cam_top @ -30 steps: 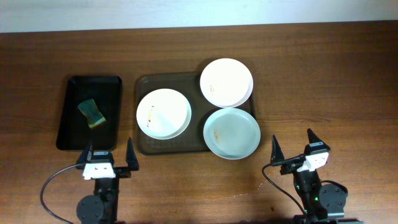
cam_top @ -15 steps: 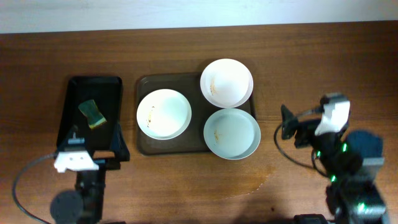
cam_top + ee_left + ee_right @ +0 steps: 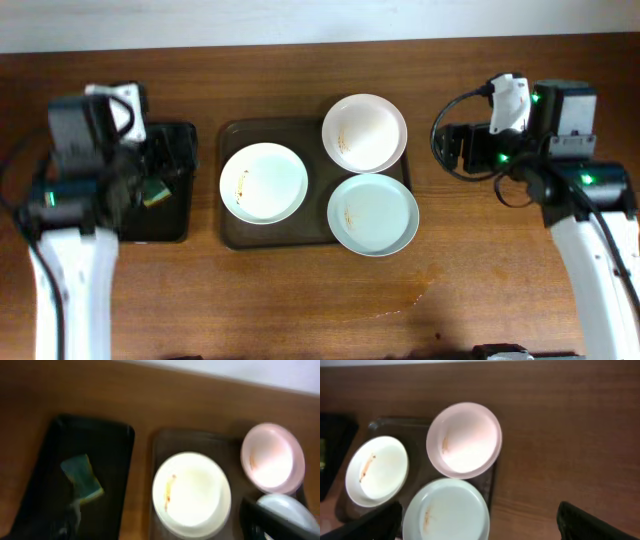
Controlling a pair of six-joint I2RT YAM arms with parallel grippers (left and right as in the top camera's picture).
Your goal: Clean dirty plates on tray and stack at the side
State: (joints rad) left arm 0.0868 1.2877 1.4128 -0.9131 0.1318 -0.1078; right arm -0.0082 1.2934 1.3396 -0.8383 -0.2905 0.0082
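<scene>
Three pale plates sit on the brown tray (image 3: 314, 226): a left plate (image 3: 263, 182), a back right plate (image 3: 364, 132) and a front right plate (image 3: 372, 214) that overhangs the tray's right edge. Each has small brownish smears. My left gripper (image 3: 165, 532) is open and empty, held high over the black tray's right side, its fingertips (image 3: 265, 520) framing the left plate (image 3: 191, 495). My right gripper (image 3: 485, 532) is open and empty, held high to the right of the tray, looking down on all three plates, with the front right plate (image 3: 447, 512) nearest.
A narrower black tray (image 3: 170, 215) lies left of the brown tray and holds a green and yellow sponge (image 3: 82, 479), partly hidden under my left arm in the overhead view. Bare wooden table (image 3: 480, 260) surrounds the trays.
Both arms have lifted from the table's front edge and swung back. The left now hangs over the black tray, the right beside the brown tray's right end. The plates have not moved.
</scene>
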